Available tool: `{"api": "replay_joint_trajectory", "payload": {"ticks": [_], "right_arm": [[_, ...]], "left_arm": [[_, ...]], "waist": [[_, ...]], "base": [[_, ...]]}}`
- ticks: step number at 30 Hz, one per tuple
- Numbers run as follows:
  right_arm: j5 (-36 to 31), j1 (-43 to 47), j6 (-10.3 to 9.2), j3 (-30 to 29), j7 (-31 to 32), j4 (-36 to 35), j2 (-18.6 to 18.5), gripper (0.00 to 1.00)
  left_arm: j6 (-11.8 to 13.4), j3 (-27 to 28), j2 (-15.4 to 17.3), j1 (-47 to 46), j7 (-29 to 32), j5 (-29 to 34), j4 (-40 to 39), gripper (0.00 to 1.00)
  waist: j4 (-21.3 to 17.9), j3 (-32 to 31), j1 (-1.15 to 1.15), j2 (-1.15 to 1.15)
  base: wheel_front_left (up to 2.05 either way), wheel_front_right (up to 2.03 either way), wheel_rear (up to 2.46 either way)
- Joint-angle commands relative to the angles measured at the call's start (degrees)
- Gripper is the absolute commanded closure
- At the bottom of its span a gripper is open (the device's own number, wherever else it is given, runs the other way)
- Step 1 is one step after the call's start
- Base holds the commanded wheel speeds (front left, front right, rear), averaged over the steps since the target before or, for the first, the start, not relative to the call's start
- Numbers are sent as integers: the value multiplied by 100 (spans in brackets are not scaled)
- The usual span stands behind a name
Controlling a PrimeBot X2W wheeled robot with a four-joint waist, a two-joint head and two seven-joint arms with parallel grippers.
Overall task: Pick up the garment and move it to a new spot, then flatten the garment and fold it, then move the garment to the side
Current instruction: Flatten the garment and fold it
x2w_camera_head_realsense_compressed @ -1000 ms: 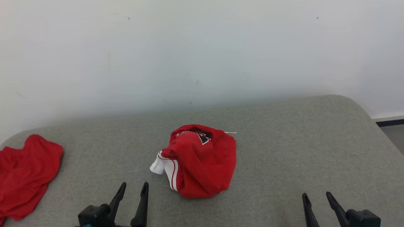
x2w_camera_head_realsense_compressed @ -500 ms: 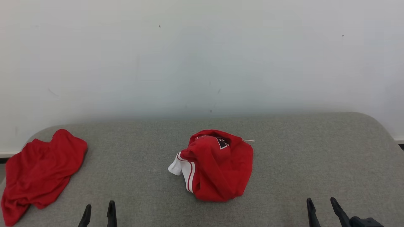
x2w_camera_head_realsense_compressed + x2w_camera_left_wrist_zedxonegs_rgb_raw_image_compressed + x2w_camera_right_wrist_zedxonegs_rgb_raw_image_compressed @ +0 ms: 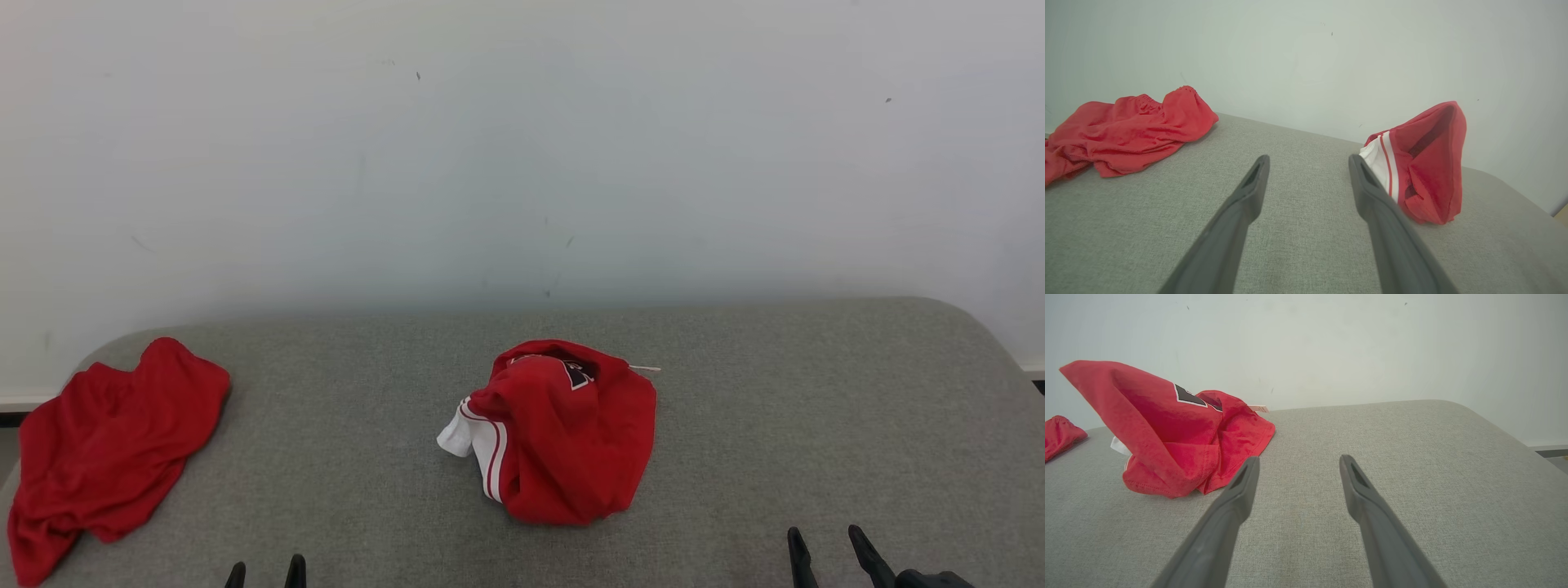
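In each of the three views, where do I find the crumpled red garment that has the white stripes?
Head view: striped garment in the centre.
Left wrist view: striped garment right of centre.
Right wrist view: striped garment in the left half.
Shared landmark: plain red garment, always to its left.

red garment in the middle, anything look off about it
The red garment with white striped trim is bunched into a lump, not flat, on the grey fabric surface. A plain red cloth lies crumpled at the left edge.

I see a plain pale wall [image 3: 522, 147] behind a grey fabric-covered table [image 3: 816, 425] with rounded corners, under soft even light.
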Motion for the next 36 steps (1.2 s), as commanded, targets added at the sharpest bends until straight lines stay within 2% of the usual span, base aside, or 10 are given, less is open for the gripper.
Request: {"api": "replay_joint_trajectory", "payload": {"ticks": [1, 14, 20, 24, 28, 36], "right_arm": [[-19, 40, 20, -4, 0, -18, -3, 0], [-20, -14, 20, 143, 47, -101, -3, 0], [-93, -94, 20, 248, 107, -176, -4, 0], [-117, -139, 20, 289, 169, -235, -4, 0], [-87, -219, 20, 371, 226, -277, -4, 0], [-133, -285, 20, 451, 305, -359, -3, 0]], "left_arm": [[-3, 18, 23, 2, -19, -73, -18, 0], [-6, -204, 184, -110, -19, -261, 0, 0], [-6, -936, 390, -393, -13, -714, 356, 0], [-6, -1541, 448, -853, 76, -989, 620, 0], [-4, -1948, 326, -1306, 258, -1157, 937, 0], [21, -1999, 136, -2176, 559, -1235, 1759, 0]], "waist": [[-4, 5, 0, 0], [-34, 80, 0, 0], [-199, 168, 0, 0], [-479, 247, 0, 0], [-859, 358, 0, 0], [-1733, 633, 0, 0]], "base": [[0, 0, 0], [0, 0, 0], [0, 0, 0], [0, 0, 0], [0, 0, 0], [0, 0, 0]]}}
